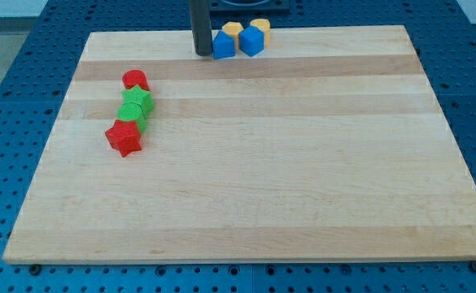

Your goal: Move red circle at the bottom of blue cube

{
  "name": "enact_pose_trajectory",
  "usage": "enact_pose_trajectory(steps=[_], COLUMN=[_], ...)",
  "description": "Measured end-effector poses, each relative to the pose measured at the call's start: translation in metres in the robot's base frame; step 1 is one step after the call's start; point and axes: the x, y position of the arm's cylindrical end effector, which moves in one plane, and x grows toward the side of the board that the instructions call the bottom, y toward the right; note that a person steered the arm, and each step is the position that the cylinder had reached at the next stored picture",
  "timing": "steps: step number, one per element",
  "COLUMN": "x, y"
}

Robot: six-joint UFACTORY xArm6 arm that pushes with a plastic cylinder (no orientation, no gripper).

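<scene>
The red circle lies at the upper left of the wooden board. The blue cube sits at the board's top edge, near the middle. A second blue block lies just left of it. My tip rests on the board right beside that second blue block, on its left, far from the red circle.
Two yellow blocks sit behind the blue ones at the top edge. A green star, a green block and a red star form a column below the red circle.
</scene>
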Motion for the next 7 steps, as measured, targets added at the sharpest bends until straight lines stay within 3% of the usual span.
enact_pose_trajectory(steps=[4,7], x=[0.004,-0.025], y=[0.017,-0.141])
